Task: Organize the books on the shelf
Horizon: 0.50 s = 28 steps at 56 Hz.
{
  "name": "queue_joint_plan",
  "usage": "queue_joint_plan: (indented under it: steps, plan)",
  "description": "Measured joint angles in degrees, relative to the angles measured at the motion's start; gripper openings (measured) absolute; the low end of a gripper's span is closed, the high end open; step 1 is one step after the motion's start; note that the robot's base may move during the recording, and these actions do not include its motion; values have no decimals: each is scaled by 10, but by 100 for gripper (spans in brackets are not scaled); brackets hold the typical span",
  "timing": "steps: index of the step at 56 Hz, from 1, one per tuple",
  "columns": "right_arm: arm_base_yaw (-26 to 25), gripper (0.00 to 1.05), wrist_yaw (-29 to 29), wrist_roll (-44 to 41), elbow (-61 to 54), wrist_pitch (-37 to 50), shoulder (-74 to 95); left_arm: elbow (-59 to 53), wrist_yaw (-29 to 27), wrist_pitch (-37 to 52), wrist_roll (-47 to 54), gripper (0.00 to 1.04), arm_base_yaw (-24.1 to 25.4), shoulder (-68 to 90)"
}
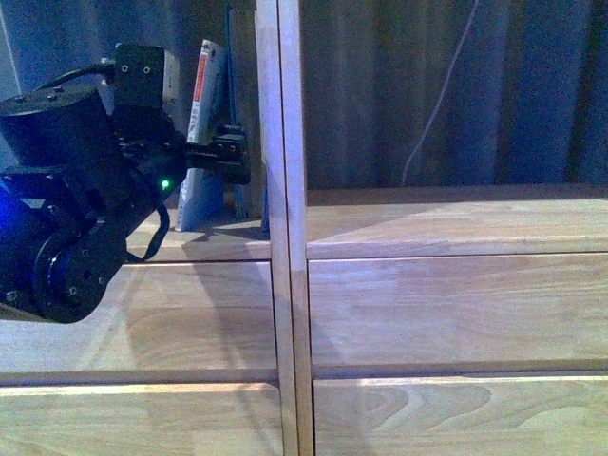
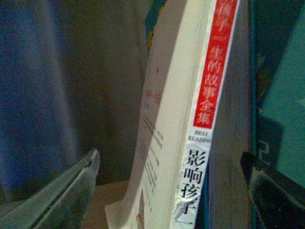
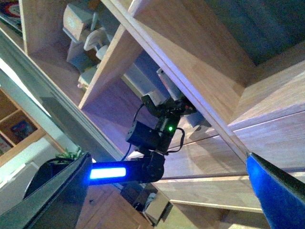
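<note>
Left pincer (image 2: 169, 157) straddles the paperback (image 2: 176, 95) in a shelf (image 1: 283, 285) compartment.
Its fingers (image 2: 66, 191) stand wide apart, gripping nothing; the paperback rises between them, long axis near upright, red spine-top up, spine facing the pincer, tilted toward the teal book (image 2: 281, 95) beyond one finger. Best close squarely mid-spine, then stand it straight.

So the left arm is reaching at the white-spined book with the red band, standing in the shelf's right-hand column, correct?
Not quite. The front view shows the book standing in the left-hand column of the shelf, just left of the centre divider. The rest holds: the left gripper reaches at it, and its spine is white with a red band.
</note>
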Motion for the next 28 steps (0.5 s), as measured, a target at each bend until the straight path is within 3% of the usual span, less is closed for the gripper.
queue_joint_plan:
  steps: [17,28]
  plan:
    - [32,98,19,-22,0,-33,-20,-149,-18,15,-51,97,-2,-124]
    - [57,98,62,-106,1,-76,-22,-253,-30,-55,-91,97,7,-240]
